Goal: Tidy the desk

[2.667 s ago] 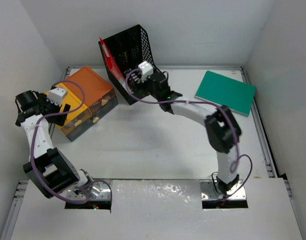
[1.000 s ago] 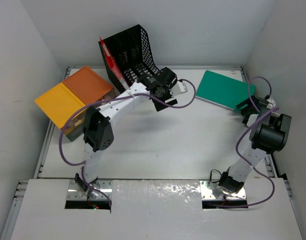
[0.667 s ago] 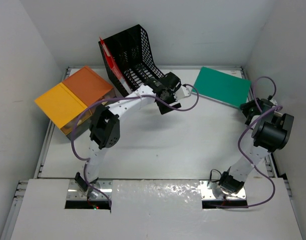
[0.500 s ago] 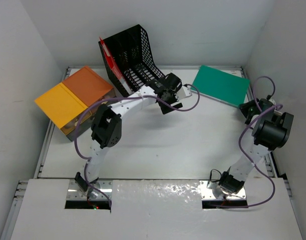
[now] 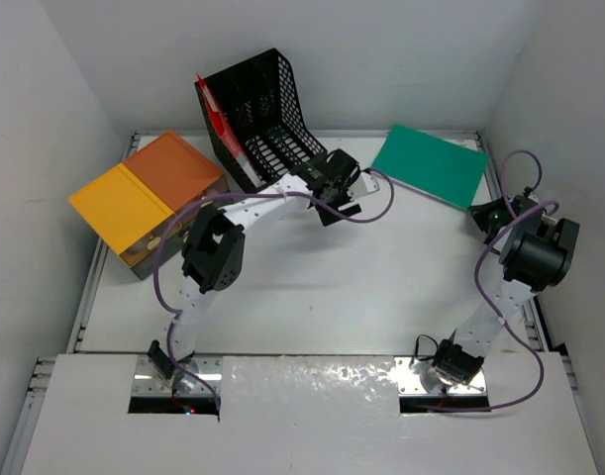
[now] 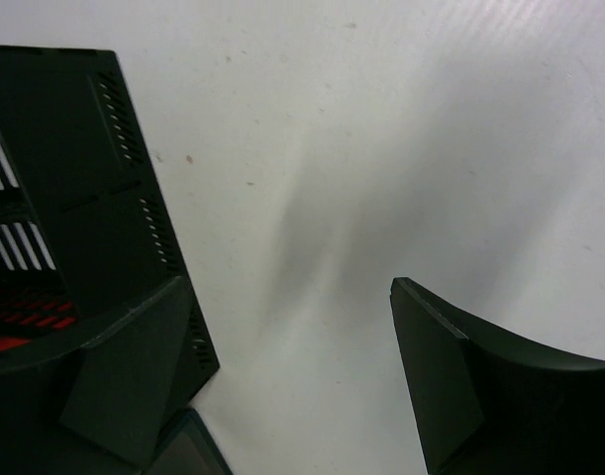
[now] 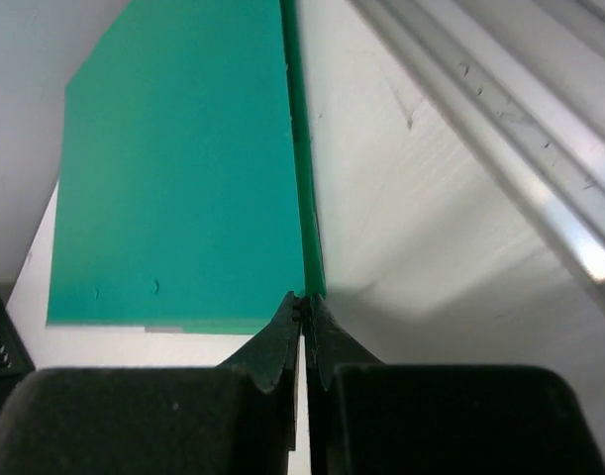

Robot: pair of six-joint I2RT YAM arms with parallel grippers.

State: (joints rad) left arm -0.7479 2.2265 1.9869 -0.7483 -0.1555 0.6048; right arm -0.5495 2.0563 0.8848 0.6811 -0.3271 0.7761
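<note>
The desk is a white tabletop with silver rails. A flat green folder lies at its far right. My right gripper is shut on that folder's near right corner; in the right wrist view the green folder stretches away from the pinched tips of the right gripper. My left gripper hangs open over the desk's far middle, just right of the black mesh file rack. In the left wrist view, the left gripper has only bare desk between its fingers, with the rack's base at the left.
An orange-yellow box sits at the far left edge. A red item stands inside the mesh rack. A silver rail runs close beside the right gripper, with the wall just beyond.
The right gripper has shut on the green folder's corner, and the folder has shifted a little toward the far left. The left arm crept slightly away from the rack, gripper still open.
</note>
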